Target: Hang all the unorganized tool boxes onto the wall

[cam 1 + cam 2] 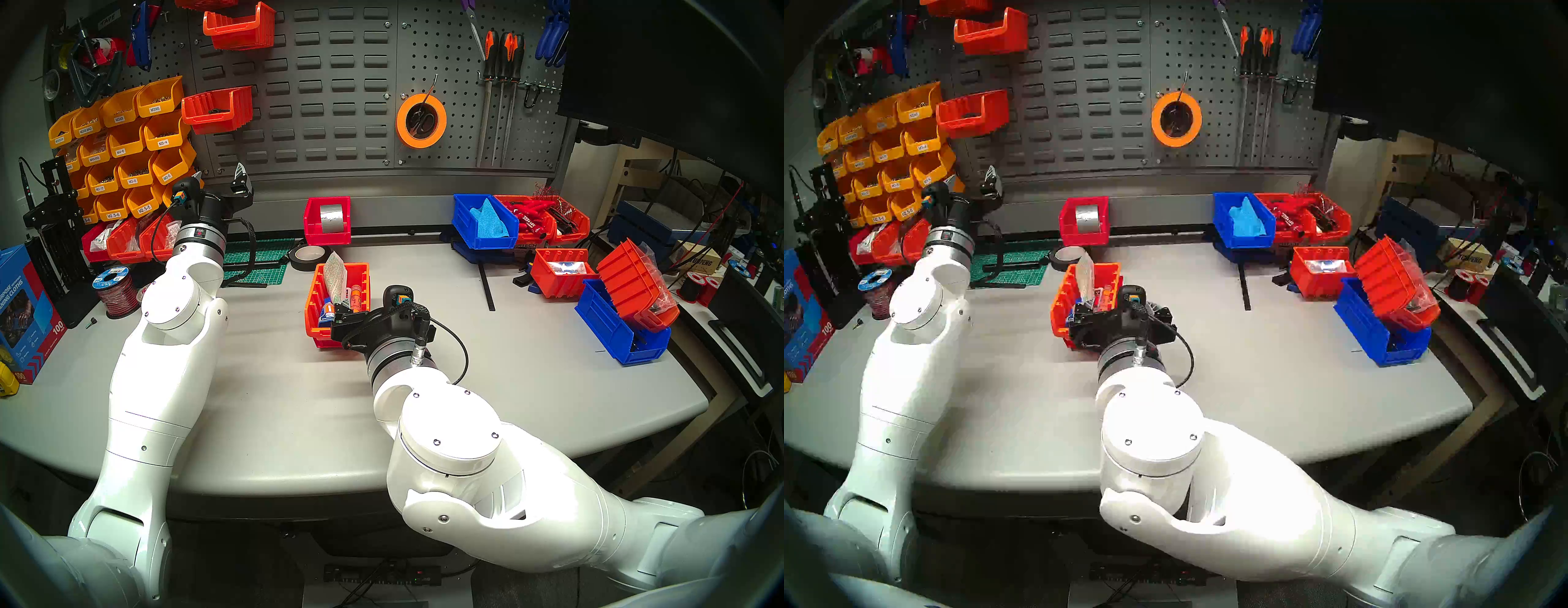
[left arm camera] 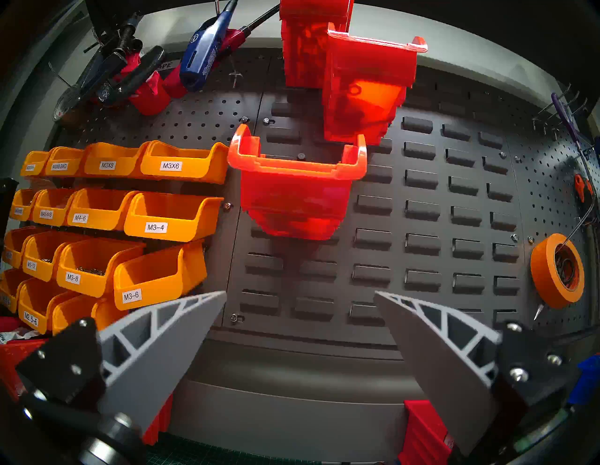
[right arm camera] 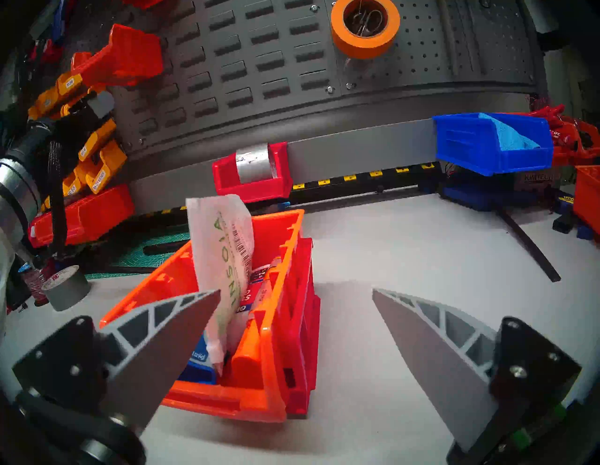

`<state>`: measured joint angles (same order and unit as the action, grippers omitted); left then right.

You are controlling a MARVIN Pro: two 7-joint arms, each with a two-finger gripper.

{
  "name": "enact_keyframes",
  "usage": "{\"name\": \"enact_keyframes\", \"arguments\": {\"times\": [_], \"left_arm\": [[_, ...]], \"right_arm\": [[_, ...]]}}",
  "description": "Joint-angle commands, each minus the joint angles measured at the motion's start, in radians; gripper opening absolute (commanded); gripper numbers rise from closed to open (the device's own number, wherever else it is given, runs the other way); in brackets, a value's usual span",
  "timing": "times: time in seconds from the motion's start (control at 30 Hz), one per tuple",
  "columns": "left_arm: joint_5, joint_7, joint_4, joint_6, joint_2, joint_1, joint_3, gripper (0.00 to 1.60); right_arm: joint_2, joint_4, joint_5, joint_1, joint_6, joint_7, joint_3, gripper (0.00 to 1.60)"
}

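Note:
A long orange ribbed tool box stands mid-table holding a white-green packet and glue tubes. My right gripper is open at its near end. One finger is over the inside and the other over bare table, so the box's right wall lies between them. A red tool box hangs on the wall. My left gripper is open and empty just below it, facing the slots.
A red bin with a silver tape roll sits against the rail. Small yellow labelled bins fill the wall's left side, and an orange tape ring hangs right. Blue and orange bins crowd the table's right; a black tape roll lies behind the orange box.

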<state>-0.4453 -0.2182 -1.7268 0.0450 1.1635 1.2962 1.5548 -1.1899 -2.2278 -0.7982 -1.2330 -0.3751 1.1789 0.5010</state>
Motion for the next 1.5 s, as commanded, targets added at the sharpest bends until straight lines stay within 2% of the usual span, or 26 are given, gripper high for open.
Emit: {"name": "enact_keyframes", "arguments": {"times": [0.0,0.4,0.43,0.47,0.5,0.53,0.57,0.63,0.67,0.73,0.83,0.97,1.0,1.03,1.1,1.2,1.33,1.47], "left_arm": [[-0.001,0.000,-0.009,0.000,0.000,-0.010,0.002,1.60],[-0.001,0.000,-0.009,0.000,0.000,-0.010,0.002,1.60],[-0.001,0.000,-0.009,0.000,0.000,-0.010,0.002,1.60],[-0.001,0.000,-0.009,0.000,0.000,-0.010,0.002,1.60],[-0.001,0.000,-0.009,0.000,0.000,-0.010,0.002,1.60],[-0.001,0.000,-0.009,0.000,0.000,-0.010,0.002,1.60],[-0.001,0.000,-0.009,0.000,0.000,-0.010,0.002,1.60],[-0.001,0.000,-0.009,0.000,0.000,-0.010,0.002,1.60],[-0.001,0.000,-0.009,0.000,0.000,-0.010,0.002,1.60],[-0.001,0.000,-0.009,0.000,0.000,-0.010,0.002,1.60],[-0.001,0.000,-0.009,0.000,0.000,-0.010,0.002,1.60],[-0.001,0.000,-0.009,0.000,0.000,-0.010,0.002,1.60],[-0.001,0.000,-0.009,0.000,0.000,-0.010,0.002,1.60],[-0.001,0.000,-0.009,0.000,0.000,-0.010,0.002,1.60],[-0.001,0.000,-0.009,0.000,0.000,-0.010,0.002,1.60],[-0.001,0.000,-0.009,0.000,0.000,-0.010,0.002,1.60],[-0.001,0.000,-0.009,0.000,0.000,-0.010,0.002,1.60],[-0.001,0.000,-0.009,0.000,0.000,-0.010,0.002,1.60]], "right_arm": [[0.006,0.005,0.050,0.041,-0.031,0.013,-0.018,1.60],[0.007,0.024,0.058,0.067,-0.035,0.005,-0.029,1.60],[0.009,0.027,0.056,0.071,-0.030,-0.004,-0.029,1.46],[0.009,0.027,0.056,0.071,-0.030,-0.004,-0.029,1.46],[0.010,0.028,0.055,0.072,-0.028,-0.008,-0.029,1.29],[0.012,0.029,0.054,0.074,-0.025,-0.014,-0.027,1.21],[0.013,0.031,0.052,0.076,-0.021,-0.022,-0.024,1.04],[0.015,0.032,0.050,0.077,-0.018,-0.029,-0.020,1.02],[0.017,0.032,0.049,0.077,-0.016,-0.033,-0.019,0.95],[0.019,0.032,0.048,0.077,-0.014,-0.036,-0.017,0.93],[0.025,0.029,0.042,0.077,-0.010,-0.048,-0.013,0.78],[0.030,0.023,0.027,0.073,-0.008,-0.061,-0.004,0.83],[0.030,0.022,0.024,0.071,-0.007,-0.063,-0.004,0.91],[0.029,0.022,0.023,0.070,-0.007,-0.063,-0.004,1.09],[0.027,0.022,0.014,0.064,-0.007,-0.063,-0.005,1.32],[0.023,0.025,0.009,0.057,-0.003,-0.062,-0.013,1.47],[0.016,0.031,0.008,0.054,0.006,-0.057,-0.021,1.52],[0.015,0.037,0.008,0.053,0.008,-0.053,-0.028,1.45]]}}
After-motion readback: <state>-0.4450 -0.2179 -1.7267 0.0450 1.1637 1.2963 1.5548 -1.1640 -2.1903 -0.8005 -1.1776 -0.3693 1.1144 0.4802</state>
